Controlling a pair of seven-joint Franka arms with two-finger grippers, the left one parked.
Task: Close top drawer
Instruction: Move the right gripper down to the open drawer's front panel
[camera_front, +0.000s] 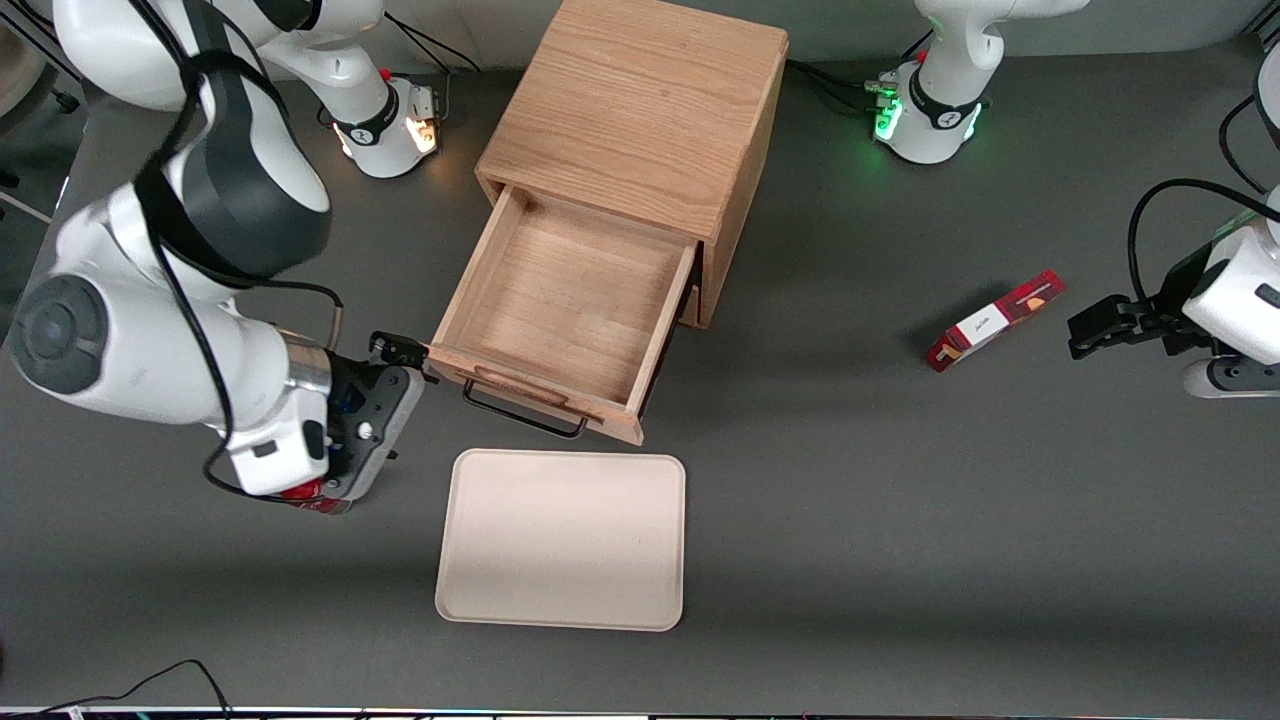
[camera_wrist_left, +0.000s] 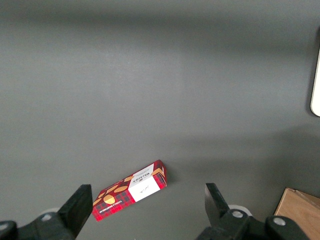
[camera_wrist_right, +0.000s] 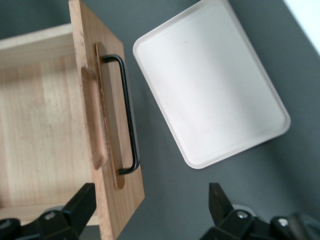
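The top drawer (camera_front: 560, 300) stands pulled far out of the wooden cabinet (camera_front: 640, 110) and holds nothing. Its black wire handle (camera_front: 525, 413) runs along the front panel (camera_wrist_right: 117, 100), seen as a black bar handle (camera_wrist_right: 129, 115) in the right wrist view. My right gripper (camera_front: 400, 362) is open at the front panel's corner toward the working arm's end of the table. In the right wrist view the gripper (camera_wrist_right: 150, 207) has that corner of the panel between its spread fingers (camera_wrist_right: 80, 205), nearer to one finger than the other. Nothing is gripped.
A beige tray (camera_front: 565, 540) lies on the table in front of the drawer, nearer the front camera; it is the tray (camera_wrist_right: 210, 85) in the right wrist view. A red snack box (camera_front: 995, 320) lies toward the parked arm's end. A small red object (camera_front: 312, 497) shows under my wrist.
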